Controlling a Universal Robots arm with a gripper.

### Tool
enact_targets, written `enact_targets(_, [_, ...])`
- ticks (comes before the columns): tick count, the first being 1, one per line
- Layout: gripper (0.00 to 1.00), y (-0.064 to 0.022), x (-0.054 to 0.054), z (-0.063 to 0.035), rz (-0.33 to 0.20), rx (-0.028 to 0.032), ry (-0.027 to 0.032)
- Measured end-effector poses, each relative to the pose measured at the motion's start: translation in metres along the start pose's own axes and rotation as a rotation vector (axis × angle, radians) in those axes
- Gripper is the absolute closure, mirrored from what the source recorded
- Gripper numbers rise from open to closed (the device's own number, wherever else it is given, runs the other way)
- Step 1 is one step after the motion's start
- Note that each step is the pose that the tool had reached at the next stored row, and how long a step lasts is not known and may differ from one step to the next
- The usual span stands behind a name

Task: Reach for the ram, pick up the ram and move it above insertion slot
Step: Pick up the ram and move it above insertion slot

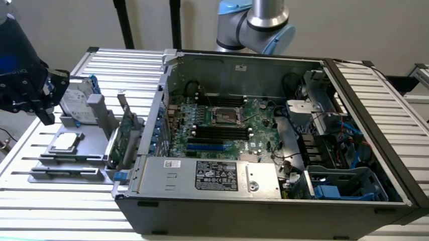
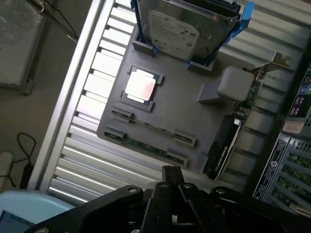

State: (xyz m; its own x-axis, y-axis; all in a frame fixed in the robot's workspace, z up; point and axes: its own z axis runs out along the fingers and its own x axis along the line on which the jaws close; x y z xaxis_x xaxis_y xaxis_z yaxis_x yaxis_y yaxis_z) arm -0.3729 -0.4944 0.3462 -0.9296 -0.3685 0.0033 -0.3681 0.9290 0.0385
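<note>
The table (image 1: 60,211) is made of ribbed aluminium profiles, light grey, with long grooves between the bars. On it stands an open computer case (image 1: 268,201), dark outside, with the green board and its slots showing inside. To the exterior view's left of the case lies a grey holder (image 2: 180,104), flat on the bars.

The ram (image 2: 146,147) stands on its long edge in this holder, a thin green stick held between small clips, near the edge of the holder that is far from the hard drive (image 2: 175,29). A square processor chip (image 2: 141,87) sits between the drive and the ram. An expansion card (image 2: 228,136) stands upright at the side of the holder next to the case.

The gripper (image 2: 170,174) hangs above the holder, apart from the ram and not touching it. The pincer is closed.

Behind the table there is a pale wall (image 1: 54,25), two black posts (image 1: 124,25) and the grey and blue robot arm (image 1: 258,25). Beside the table the floor (image 2: 43,97) is grey-brown, with thin black cables (image 2: 24,150) on it.
</note>
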Motion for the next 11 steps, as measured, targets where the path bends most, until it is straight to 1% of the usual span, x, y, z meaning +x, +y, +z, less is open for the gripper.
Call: enact_targets(11, [0.89, -0.0001, 0.0000, 0.0042, -0.200, 0.0006, 0.0077])
